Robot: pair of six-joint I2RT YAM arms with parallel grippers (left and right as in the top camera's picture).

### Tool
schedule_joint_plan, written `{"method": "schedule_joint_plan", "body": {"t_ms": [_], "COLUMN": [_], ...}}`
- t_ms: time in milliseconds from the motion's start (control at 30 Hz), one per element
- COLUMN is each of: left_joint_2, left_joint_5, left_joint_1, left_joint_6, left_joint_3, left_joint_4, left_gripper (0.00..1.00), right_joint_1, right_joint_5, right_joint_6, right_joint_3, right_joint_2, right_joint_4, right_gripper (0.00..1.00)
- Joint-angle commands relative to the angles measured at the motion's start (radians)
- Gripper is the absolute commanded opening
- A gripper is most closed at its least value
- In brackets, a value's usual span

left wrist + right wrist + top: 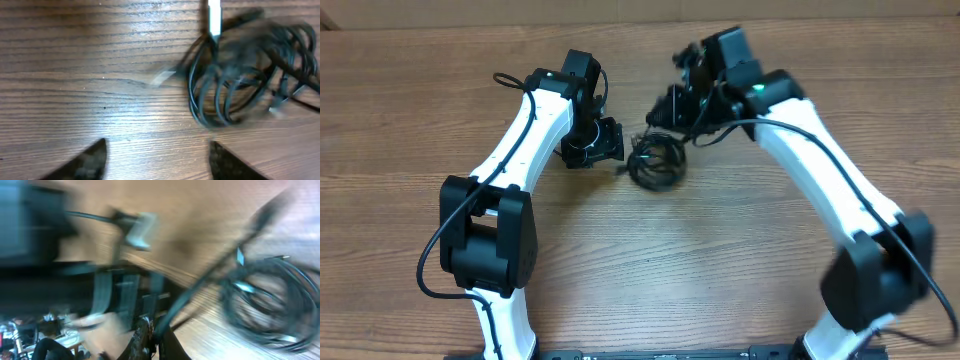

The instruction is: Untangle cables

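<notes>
black cables (657, 162) lie in one small knotted bundle on the wooden table (740, 270), near the middle and between the two arms. the left end effector (160, 161) hangs just beside the bundle, on its left. its fingers stand apart with only bare wood between them, so it holds nothing. the right end effector (151, 340) is closed tight. from its own smeared view, a single dark strand seems to run out from between its tips and up away from the heap, so i judge it has one cable nipped.

to do this step well, i would have the free left end effector pin the body of the bundle low against the table. the right could then draw its strand out slowly, along the line the strand already takes. a pull across the loops would likely cinch them. a snatch would probably drag the whole heap along.

counted: two arms, two end effectors, one bundle. i cannot tell how many cords are in it, as the loops overlap. one pale plug (215, 17) shows at the bundle's upper edge, and a second silvery plug end (162, 77) lies blurred at its left side.
</notes>
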State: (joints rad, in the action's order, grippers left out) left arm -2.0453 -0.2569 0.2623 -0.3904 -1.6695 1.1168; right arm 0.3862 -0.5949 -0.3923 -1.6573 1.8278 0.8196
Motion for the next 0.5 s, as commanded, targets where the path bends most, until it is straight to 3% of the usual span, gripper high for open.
{"method": "schedule_joint_plan", "body": {"t_ms": [0,67,133,167,333,400,467], "left_joint_2": [-0.010,-0.010,-0.010,-0.010,-0.010,-0.010,-0.010], "left_joint_5": [0.001,0.001,0.001,0.001,0.001,0.002,0.002], "left_joint_1": [0.006,0.006,0.006,0.006,0.006,0.006,0.006], "left_joint_6": [-0.006,-0.007,-0.007,-0.006,-0.006,-0.006,-0.007], "left_joint_3": [-0.014,-0.014,-0.014,-0.014,-0.014,-0.014,-0.014], "left_joint_4": [-0.003,-0.003,-0.001,0.002,0.008,0.008,0.010], "left_gripper": [0.49,0.40,0.40,0.45,0.91,1.00,1.00], "right_joint_1": [0.000,0.000,-0.002,-0.002,-0.002,-0.003,-0.005], "right_joint_5": [-0.095,-0.105,-0.104,-0.104,-0.156,-0.204,-0.241], "right_joint_6": [-0.018,-0.056,-0.084,-0.104,-0.164,-0.208,-0.246], "right_joint_3": [-0.028,-0.028,-0.029,-0.029,-0.029,-0.029,-0.031], "right_joint_2": [-0.105,-0.143,-0.175,-0.195,-0.265,-0.292,-0.315], "right_joint_4": [-0.018,-0.030,-0.039,-0.048,-0.110,-0.162,-0.222], "right_gripper": [0.04,0.04,0.04,0.04,0.04,0.04,0.04]}}
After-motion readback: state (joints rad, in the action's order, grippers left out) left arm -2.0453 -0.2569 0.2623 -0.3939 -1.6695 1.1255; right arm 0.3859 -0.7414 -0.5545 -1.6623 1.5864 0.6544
